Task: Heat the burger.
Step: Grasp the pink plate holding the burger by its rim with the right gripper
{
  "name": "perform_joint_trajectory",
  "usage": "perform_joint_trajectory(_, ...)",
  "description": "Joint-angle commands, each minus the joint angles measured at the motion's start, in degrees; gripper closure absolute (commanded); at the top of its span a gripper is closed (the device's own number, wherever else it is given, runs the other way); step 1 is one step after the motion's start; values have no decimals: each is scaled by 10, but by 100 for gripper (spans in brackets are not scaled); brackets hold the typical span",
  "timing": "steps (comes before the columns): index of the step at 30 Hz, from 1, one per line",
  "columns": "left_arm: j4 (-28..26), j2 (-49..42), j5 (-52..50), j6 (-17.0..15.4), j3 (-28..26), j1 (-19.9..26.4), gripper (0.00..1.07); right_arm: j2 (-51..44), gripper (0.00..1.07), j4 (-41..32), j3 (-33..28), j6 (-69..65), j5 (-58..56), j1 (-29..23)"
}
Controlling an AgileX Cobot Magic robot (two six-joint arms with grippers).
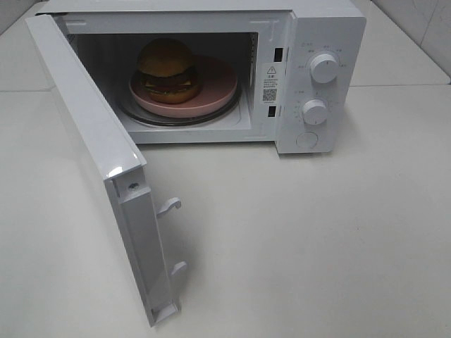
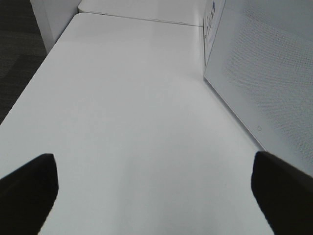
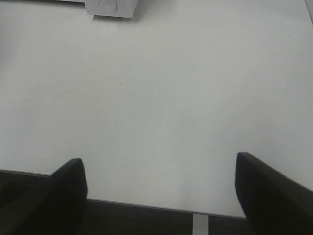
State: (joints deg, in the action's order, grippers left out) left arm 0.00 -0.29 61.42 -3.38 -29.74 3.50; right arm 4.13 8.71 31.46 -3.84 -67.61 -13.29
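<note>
The burger (image 1: 168, 70), with a golden-brown bun, cheese and lettuce, sits on a pink plate (image 1: 215, 88) inside the white microwave (image 1: 328, 28), whose door (image 1: 99, 141) stands swung wide toward the front left. Neither arm shows in the exterior high view. In the left wrist view my left gripper (image 2: 154, 188) is open over bare table, its dark fingers (image 2: 29, 188) wide apart, with the microwave's open door beside it. My right gripper (image 3: 159, 191) is open too, holding nothing, above the table's near edge, and the microwave's lower corner (image 3: 111, 7) lies far ahead.
The microwave has two knobs (image 1: 323, 67) and a round button (image 1: 307, 139) on its right panel. Two latch hooks (image 1: 169, 205) stick out from the open door's edge. The white table (image 1: 317, 239) extends in front and to the right.
</note>
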Motion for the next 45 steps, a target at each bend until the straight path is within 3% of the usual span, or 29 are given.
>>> perform_joint_trajectory(1, 0, -7, -1, 1, 1, 1, 7, -25, 33, -11, -4, 9, 25, 18)
perform_joint_trajectory(7, 0, -7, -1, 1, 1, 1, 7, -61, 35, -41, -9, 9, 61, 48)
perform_joint_trajectory(33, 0, -5, -1, 1, 1, 1, 7, -57, 35, -41, -25, 38, 128, 50)
perform_joint_trajectory(38, 0, -5, -1, 1, 1, 1, 7, 9, 26, -49, 19, 60, 135, 50)
perform_joint_trajectory(45, 0, -5, -1, 1, 1, 1, 7, 81, 27, -51, 33, 73, 170, 50)
